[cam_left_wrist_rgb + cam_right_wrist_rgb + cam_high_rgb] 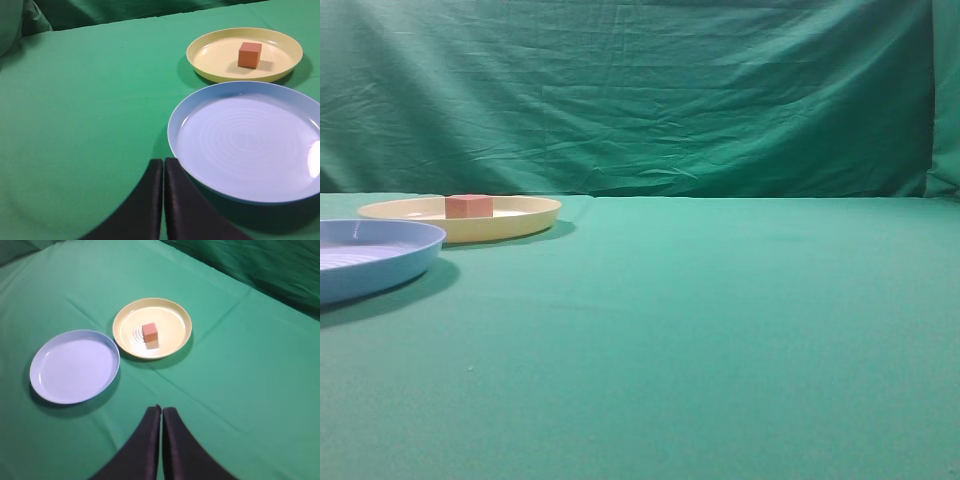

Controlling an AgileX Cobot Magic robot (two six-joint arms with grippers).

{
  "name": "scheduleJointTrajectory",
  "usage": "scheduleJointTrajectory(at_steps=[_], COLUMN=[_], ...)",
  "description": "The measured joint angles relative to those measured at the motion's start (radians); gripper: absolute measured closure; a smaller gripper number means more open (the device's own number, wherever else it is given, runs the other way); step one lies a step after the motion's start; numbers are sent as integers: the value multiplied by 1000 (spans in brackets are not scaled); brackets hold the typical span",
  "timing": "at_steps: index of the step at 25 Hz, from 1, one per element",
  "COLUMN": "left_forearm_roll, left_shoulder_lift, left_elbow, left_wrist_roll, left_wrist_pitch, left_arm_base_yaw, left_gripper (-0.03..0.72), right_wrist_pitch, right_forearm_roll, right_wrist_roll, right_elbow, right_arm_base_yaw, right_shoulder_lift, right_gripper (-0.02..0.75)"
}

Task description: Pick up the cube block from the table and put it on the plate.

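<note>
The cube block [469, 206] is small and reddish-brown with a pinkish top. It rests inside the pale yellow plate [525, 222] at the far left of the green table [720, 320]. It also shows in the left wrist view [249, 54] on the plate [212, 57] and in the right wrist view [150, 334] on the plate [177, 327]. My left gripper [163, 162] is shut and empty, above the table beside the blue plate. My right gripper [161, 410] is shut and empty, well back from the plates. Neither gripper shows in the exterior view.
A light blue plate [380, 265] sits in front of the yellow plate, at the left edge; it also shows in the left wrist view [200, 105] and the right wrist view [45, 357]. A green cloth backdrop [640, 90] hangs behind the table.
</note>
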Motion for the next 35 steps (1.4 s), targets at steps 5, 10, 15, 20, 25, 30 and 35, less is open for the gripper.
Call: scheduleJointTrajectory(at_steps=[5,10,15,20,25,30,35], left_forearm_roll=[0,0,0,0,0,0,0], left_shoulder_lift=[0,0,0,0,0,0,0], left_elbow=[0,0,0,0,0,0,0], left_wrist_roll=[0,0,0,0,0,0,0], left_wrist_pitch=[0,0,0,0,0,0,0], left_arm_base_yaw=[0,0,0,0,0,0,0], left_gripper=[688,688,688,688,688,688,688], right_wrist_pitch=[-27,-111,-210,-303,-418,-498,-531], right_forearm_roll=[-41,-130,-218,-214,-206,-206,-206], right_wrist_roll=[54,137,176,176,178,178,178], right_elbow=[200,368,521,696,892,1084,1235], right_arm_base_yaw=[0,0,-59,-259,-418,-471,-471], right_shoulder_lift=[-192,-382,-560,-692,-821,-946,-1065], right_gripper=[738,738,738,738,738,738,738])
